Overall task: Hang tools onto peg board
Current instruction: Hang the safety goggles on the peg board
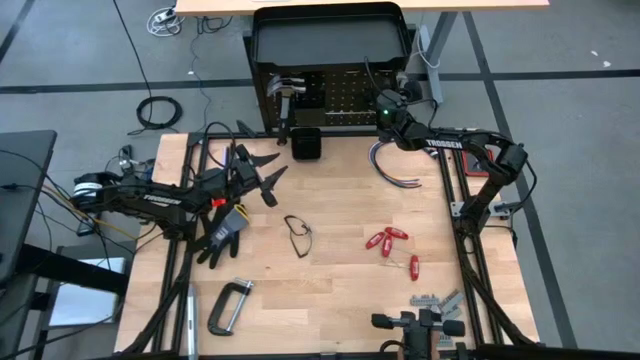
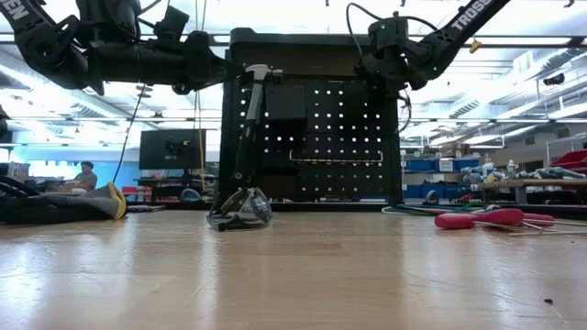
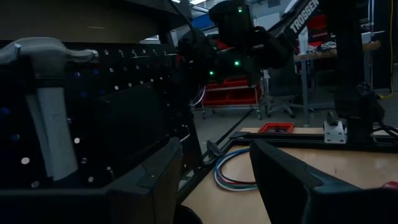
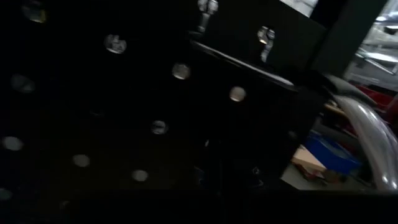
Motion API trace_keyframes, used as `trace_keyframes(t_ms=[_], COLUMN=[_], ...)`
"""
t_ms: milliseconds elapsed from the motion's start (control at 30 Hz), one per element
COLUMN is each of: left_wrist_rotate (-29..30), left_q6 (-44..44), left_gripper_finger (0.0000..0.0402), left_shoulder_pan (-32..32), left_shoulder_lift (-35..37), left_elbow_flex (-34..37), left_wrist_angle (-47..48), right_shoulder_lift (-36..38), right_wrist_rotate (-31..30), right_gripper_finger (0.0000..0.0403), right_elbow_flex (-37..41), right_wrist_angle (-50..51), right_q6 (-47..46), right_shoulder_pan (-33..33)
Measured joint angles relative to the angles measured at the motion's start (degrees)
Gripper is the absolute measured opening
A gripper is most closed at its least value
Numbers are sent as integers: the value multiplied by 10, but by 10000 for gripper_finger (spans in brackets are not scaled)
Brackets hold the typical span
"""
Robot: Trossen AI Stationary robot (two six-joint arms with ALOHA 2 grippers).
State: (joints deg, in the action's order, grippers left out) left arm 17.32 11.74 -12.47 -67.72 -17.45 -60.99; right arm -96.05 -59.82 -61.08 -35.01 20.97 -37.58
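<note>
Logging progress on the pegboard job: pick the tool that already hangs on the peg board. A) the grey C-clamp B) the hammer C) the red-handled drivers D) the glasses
B: the hammer hangs by its steel head on the peg board, handle pointing down, while the C-clamp, the red-handled drivers and the glasses all lie on the table.
</note>
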Motion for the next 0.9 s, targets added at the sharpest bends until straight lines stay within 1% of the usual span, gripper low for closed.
trace_keyframes(t_ms=[133, 233, 367, 467, 667, 900], left_wrist_rotate=[0, 0, 0, 0, 0, 0], left_q6=[0, 0, 0, 0, -4, -5], left_gripper_finger=[197, 197, 197, 197, 197, 197], left_shoulder_pan=[0, 0, 0, 0, 0, 0], left_shoulder_lift=[0, 0, 0, 0, 0, 0], left_elbow_flex=[0, 0, 0, 0, 0, 0], left_wrist_angle=[-8, -14, -30, -34, -40, -39], right_shoulder_lift=[0, 0, 0, 0, 1, 1], right_wrist_rotate=[-5, -7, 4, -16, -33, -37], right_gripper_finger=[6, 6, 6, 6, 6, 6], right_elbow_flex=[0, 0, 0, 0, 0, 0], right_wrist_angle=[-1, -1, 7, 8, 8, 8], right_q6=[-4, -28, -38, -47, -61, -75], right_shoulder_pan=[0, 5, 12, 15, 25, 42])
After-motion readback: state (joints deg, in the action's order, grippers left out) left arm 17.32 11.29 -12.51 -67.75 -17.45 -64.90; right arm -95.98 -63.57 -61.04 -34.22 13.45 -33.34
